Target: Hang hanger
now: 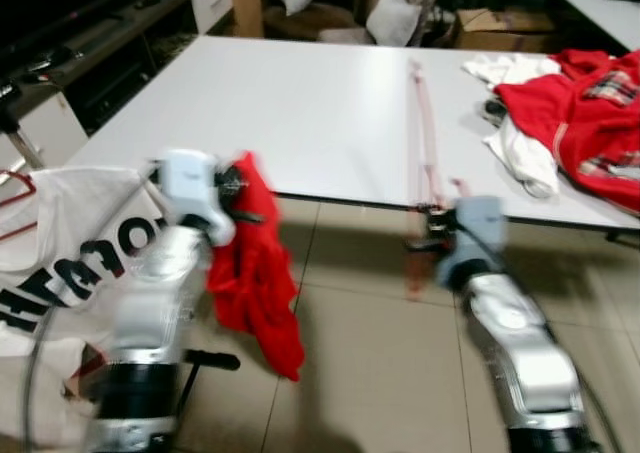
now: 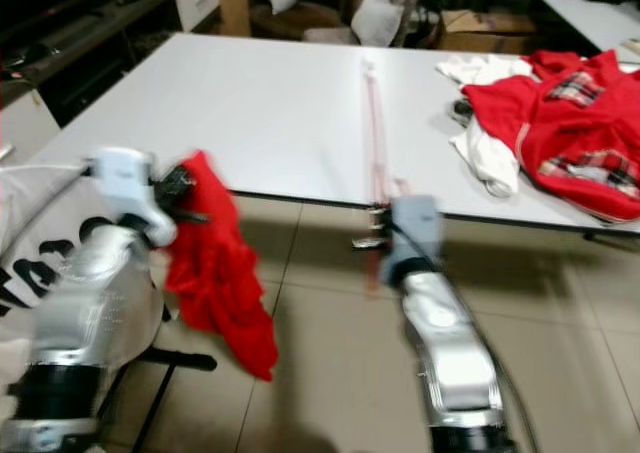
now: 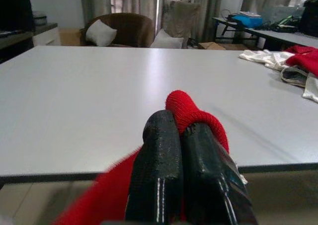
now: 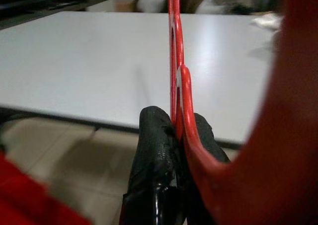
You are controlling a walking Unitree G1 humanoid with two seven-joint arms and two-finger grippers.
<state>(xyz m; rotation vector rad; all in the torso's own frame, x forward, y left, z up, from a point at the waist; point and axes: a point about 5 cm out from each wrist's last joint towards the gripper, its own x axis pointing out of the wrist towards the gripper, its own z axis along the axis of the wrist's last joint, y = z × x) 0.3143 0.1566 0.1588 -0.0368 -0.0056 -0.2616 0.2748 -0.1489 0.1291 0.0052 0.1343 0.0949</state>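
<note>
**Between two clamped grippers: a hanger in one, a red garment in the other**

Beyond both sets of jaws, the big white table [image 1: 300, 103] is stretching away, and the robot is standing at its near edge with both arms raised. On the far right of it a heap of red and white clothes [image 1: 570, 113] is lying, well apart from either gripper, probably waiting its turn.

Below the left gripper [image 3: 184, 135], a red garment [image 1: 255, 273] is hanging down toward the tiled floor; the two black fingers are pressed together on a fold of it, so the cloth is dangling free and is likely being kept ready for dressing onto the hanger. Beside that arm, a white cloth with black lettering [image 1: 70, 253] is draping over something like a stand, perhaps where hung pieces end up; I cannot make out a rail.

Forward of the right gripper [image 4: 174, 130], the thin red hanger [image 1: 425, 133] is being held upright at the table's near edge, pinched edge-on between closed jaws, which I judge is keeping it clear of the surface.

Both eye views are blurring, so the hanger is reading only as a faint pink streak and its hook end is hard to find. A large red blur across the right wrist view is too close to identify for certain.
</note>
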